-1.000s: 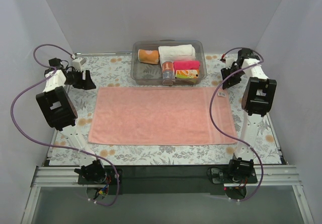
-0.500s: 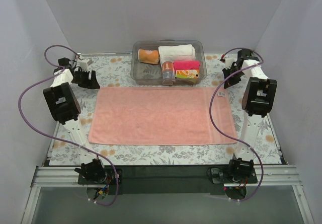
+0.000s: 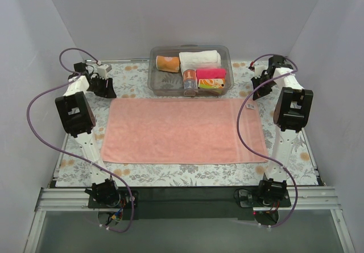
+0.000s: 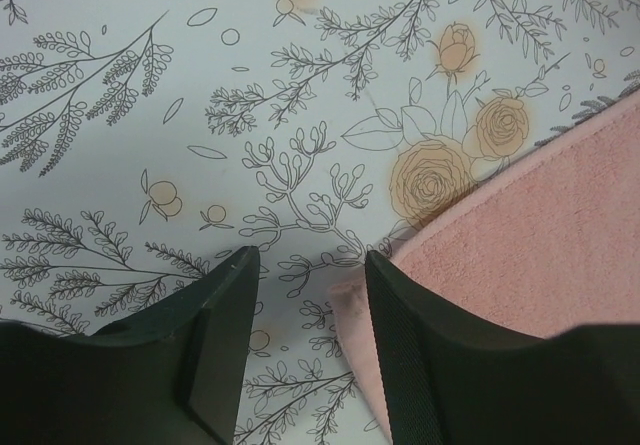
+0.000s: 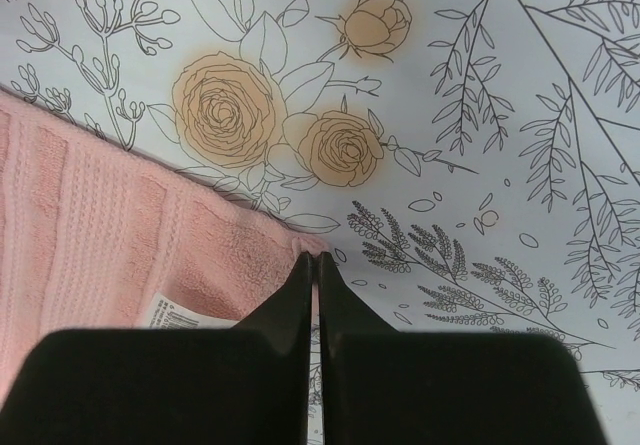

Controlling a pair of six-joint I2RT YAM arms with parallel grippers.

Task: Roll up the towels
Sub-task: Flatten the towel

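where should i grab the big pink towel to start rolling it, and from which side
Take the salmon-pink towel by its two far corners, coming down from above: it lies flat and spread, so only thin corners and edges offer a pinch. The right gripper is shut on the far-right corner beside the white tag; the left gripper stands open astride the far-left corner.

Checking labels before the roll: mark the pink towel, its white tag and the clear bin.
pink towel (image 3: 182, 131): top view, middle of the flat-spread cloth.
white tag (image 5: 185, 313): right wrist view, the tag's printed face.
clear bin (image 3: 190, 47): top view, its far rim.
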